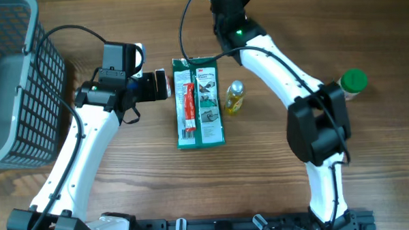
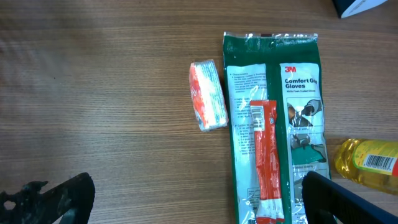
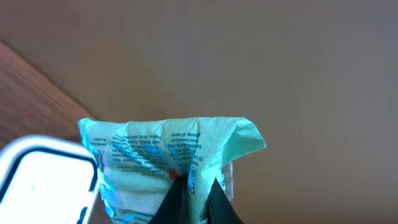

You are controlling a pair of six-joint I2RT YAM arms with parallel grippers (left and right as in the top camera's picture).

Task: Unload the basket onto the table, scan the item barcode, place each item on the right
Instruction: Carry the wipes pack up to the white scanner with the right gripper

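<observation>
Green glove pack lies beside yellow bottle; right hand pinches pale packet, left hand gapes.

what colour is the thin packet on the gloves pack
The packet is red, white at one end; best in left wrist view.

White links, black joints, green light

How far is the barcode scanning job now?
Looks done: a pale blue packet is picked up. In hand: the right claw is shut on it, off the table. Left: its scan is not visible; the glove pack, yellow bottle and green-lidded jar lie on the table, left claw open.
</observation>
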